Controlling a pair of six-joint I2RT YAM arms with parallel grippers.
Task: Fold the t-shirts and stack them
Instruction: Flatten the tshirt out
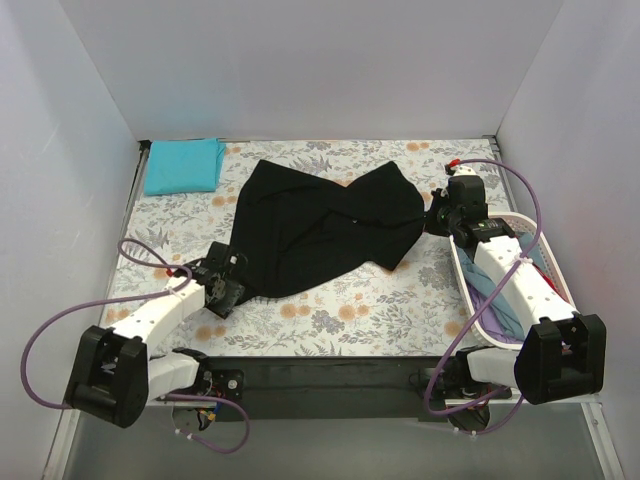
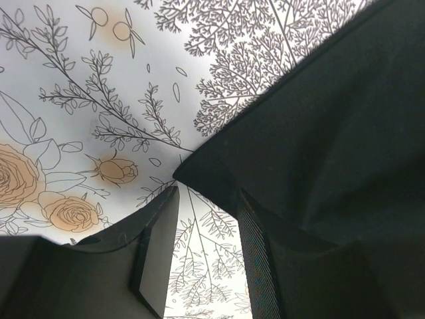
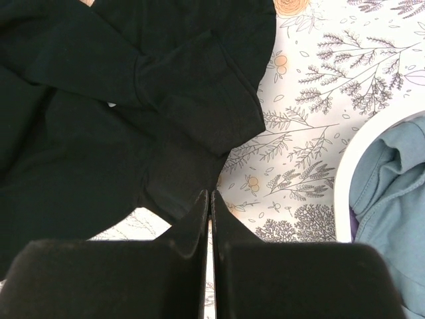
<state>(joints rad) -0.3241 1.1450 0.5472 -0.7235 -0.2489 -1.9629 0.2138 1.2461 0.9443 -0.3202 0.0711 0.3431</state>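
The black t-shirt (image 1: 320,225) lies at the middle of the floral table covering (image 1: 380,300), open but rumpled, pinched into a waist across its centre with one lobe toward 10 o'clock and one toward 2 o'clock; a teal t-shirt (image 1: 183,166) sits already folded in the 10 o'clock corner, well apart from it; the white laundry basket (image 3: 344,174) stands at 3 to 4 o'clock with a light-blue t-shirt (image 3: 392,179) bunched inside. The left gripper (image 2: 208,196) is at the black shirt's 7 o'clock corner, jaws parted with bare covering showing between them, the hemmed corner (image 2: 199,166) resting just at the fingertips and nothing pinched; the right gripper (image 3: 210,194) is at the shirt's 3 o'clock edge, fingers pressed together on the cloth, holding it raised between the tips. The shirt looks light and wholly limp; it likely drapes and buckles rather than holding a line, so a pull from one point would probably drag a ridge across it instead of flattening it; it should slide easily on the smooth covering. The doubled hem is the firmest part to pinch; a sound hold would be the 7 o'clock corner for the left arm and a matching corner or shoulder seam on the 3 o'clock side for the right, with fingers low enough to catch every layer, since a thin single ply could slip out.
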